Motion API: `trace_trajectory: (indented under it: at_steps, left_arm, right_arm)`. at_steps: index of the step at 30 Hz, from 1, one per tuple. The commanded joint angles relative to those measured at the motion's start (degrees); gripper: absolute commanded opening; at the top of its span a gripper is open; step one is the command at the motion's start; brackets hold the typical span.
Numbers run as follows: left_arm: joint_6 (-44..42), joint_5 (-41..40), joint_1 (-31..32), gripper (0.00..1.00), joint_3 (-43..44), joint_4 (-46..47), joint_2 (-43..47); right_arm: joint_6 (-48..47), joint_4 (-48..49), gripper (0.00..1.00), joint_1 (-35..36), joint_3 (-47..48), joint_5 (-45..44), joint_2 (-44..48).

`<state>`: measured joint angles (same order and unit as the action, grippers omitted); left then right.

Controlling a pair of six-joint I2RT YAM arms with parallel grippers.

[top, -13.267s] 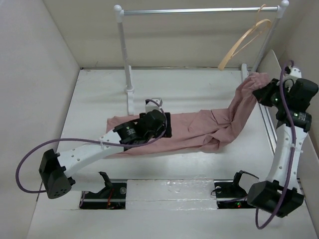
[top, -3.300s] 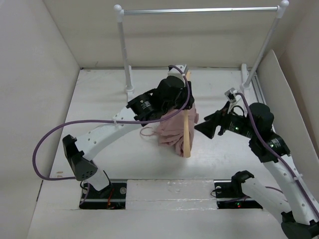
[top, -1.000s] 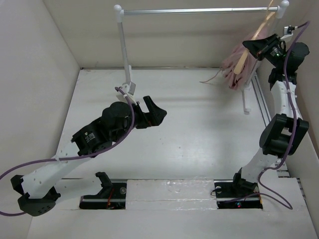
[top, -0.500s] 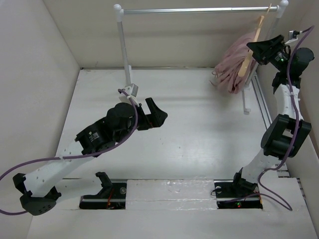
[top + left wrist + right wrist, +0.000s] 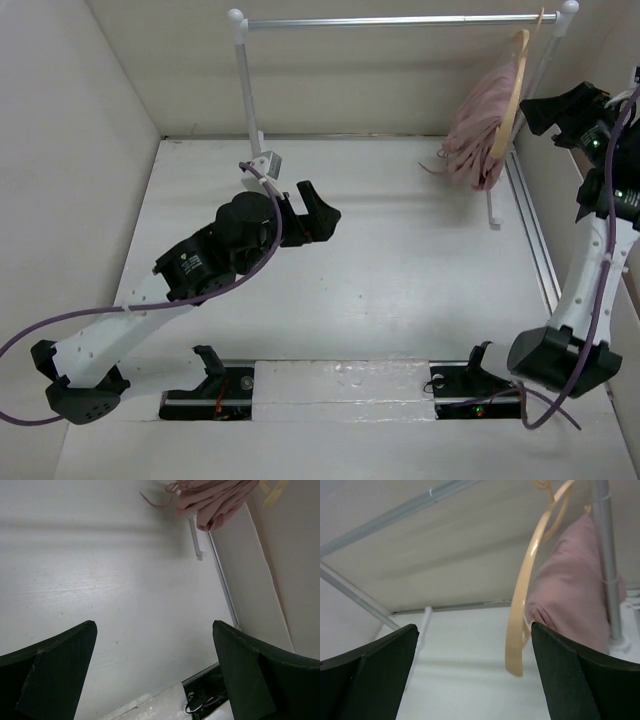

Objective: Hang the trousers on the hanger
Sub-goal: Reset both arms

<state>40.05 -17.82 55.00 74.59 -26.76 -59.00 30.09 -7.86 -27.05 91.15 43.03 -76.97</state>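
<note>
Trousers (image 5: 480, 125) hang folded over the hanger (image 5: 512, 95), bunched pink folds dropping down on its left side, drawstring ends trailing off to the left. Hanger hook sits on the rail (image 5: 400, 20) at its far right end, next to the right post (image 5: 545, 60). Hanger is seen edge-on from the top view, tilted a bit.

Right hand (image 5: 548, 105) is raised just right of the hanger, apart from it, fingers spread with nothing in them. Its wrist view shows the tan hanger curve (image 5: 520, 615) ahead in the gap between the fingers, pink fabric (image 5: 570, 590) behind it against the post (image 5: 605, 555).

Left hand (image 5: 322, 205) is held over the middle of the desk (image 5: 400, 300), well apart from the trousers, fingers wide apart and gripping nothing. Its wrist view has bare desk below and the trouser bottom (image 5: 215, 500) at the top edge of the picture
</note>
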Motion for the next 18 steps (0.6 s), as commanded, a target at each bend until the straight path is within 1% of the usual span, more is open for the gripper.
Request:
trace_trajectory:
  at_steps: [1, 2, 3, 4, 6, 7, 8, 9, 10, 11, 12, 13, 14, 15, 16, 18]
  left_arm:
    - [-3.3, 0.1, -0.2, 0.99, 2.5, 2.0, -0.8]
    - [-3.6, 0.7, -0.2, 0.99, 2.1, 2.2, -0.7]
    - [-3.8, 1.1, -0.2, 0.99, 1.7, 2.4, -0.6]
    - [-3.8, 1.6, -0.2, 0.99, 0.5, 2.9, -0.3]
    - [-3.8, 2.3, -0.2, 0.99, -0.7, 2.9, 0.1]
    - [-3.6, 2.4, -0.2, 0.99, -1.8, 2.4, 0.9]
    - [-3.4, 2.4, -0.2, 0.99, -2.6, 2.2, 1.4]
    - [-3.1, 2.5, -0.2, 0.99, -3.5, 2.0, 2.1]
    - [-3.0, 2.3, -0.2, 0.99, -5.1, 1.2, 3.7]
    - [-2.6, 2.0, -0.2, 0.99, -6.4, 0.7, 4.7]
    - [-1.6, 1.7, -0.2, 0.99, -7.6, 0.5, 5.6]
    - [-0.9, 1.5, -0.2, 0.99, -10.3, 0.1, 7.8]
    - [-0.4, 1.6, -0.2, 0.99, -11.7, 0.3, 8.8]
    - [-0.1, 2.7, -0.2, 0.99, -13.0, 0.6, 10.6]
    - [0.2, 3.1, -0.2, 0.99, -15.0, 1.4, 11.1]
    - [0.6, 3.1, -0.2, 0.99, -15.4, 1.9, 11.5]
  right_arm:
    - [-13.2, -14.1, 1.00, 1.0, -3.8, -8.6, 7.4]
    - [-14.5, -15.2, 1.00, 3.2, -8.3, -11.7, 9.9]
    - [-14.6, -16.0, 1.00, 4.7, -11.0, -13.4, 12.4]
    - [-14.6, -16.7, 1.00, 6.4, -13.8, -14.8, 17.7]
    - [-14.7, -17.6, 1.00, 10.4, -19.4, -17.4, 22.3]
    - [-14.9, -19.4, 1.00, 15.0, -24.5, -18.0, 24.4]
    - [-15.8, -20.9, 1.00, 17.4, -27.1, -19.4, 28.7]
    - [-16.2, -22.5, 1.00, 19.6, -29.7, -20.4, 30.7]
    - [-16.6, -26.4, 1.00, 21.8, -32.4, -21.8, 33.1]
    - [-17.2, -28.5, 1.00, 24.9, -38.0, -24.4, 38.4]
    - [-17.4, -30.5, 1.00, 26.1, -40.6, -25.6, 41.3]
    - [-17.7, -34.7, 1.00, 26.9, -43.2, -26.6, 44.5]
    - [-17.9, -36.5, 1.00, 27.5, -47.9, -28.6, 47.8]
    - [-18.0, -38.5, 1.00, 27.5, -47.9, -28.6, 53.9]
    - [-18.1, -42.4, 1.00, 27.5, -50.2, -30.1, 56.6]
    - [-18.2, -44.2, 1.00, 27.5, -49.8, -30.6, 61.8]
